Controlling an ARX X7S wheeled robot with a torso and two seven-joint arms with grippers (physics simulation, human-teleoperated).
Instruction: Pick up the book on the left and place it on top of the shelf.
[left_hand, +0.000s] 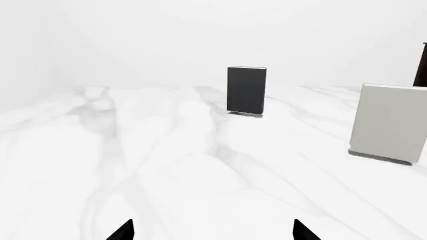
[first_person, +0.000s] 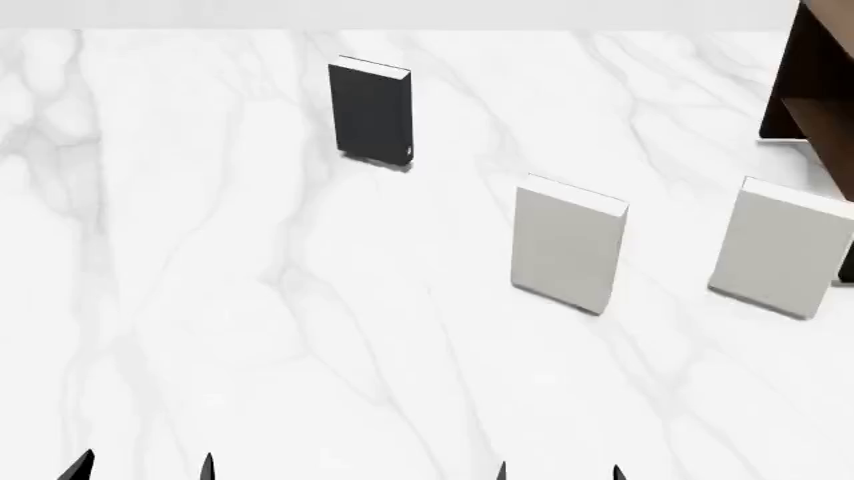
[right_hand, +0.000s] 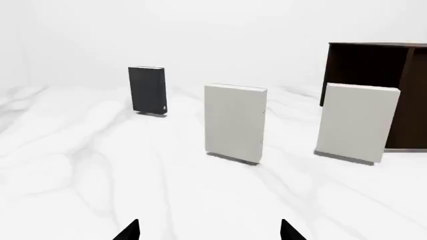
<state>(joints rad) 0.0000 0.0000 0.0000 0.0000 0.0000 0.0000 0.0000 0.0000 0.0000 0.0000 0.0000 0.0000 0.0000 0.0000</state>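
I see the book (first_person: 370, 110) standing upright on the white marble worktop (first_person: 240, 300), far left of the row and well apart from both grippers. Two pale books (first_person: 567, 245) stand right of it; the far one (first_person: 781, 248) sits just in front of the shelf (first_person: 814, 85), which the head view cuts off. Of my left gripper (first_person: 144, 467) and right gripper (first_person: 558, 471) only dark fingertips show, spread apart and holding nothing.
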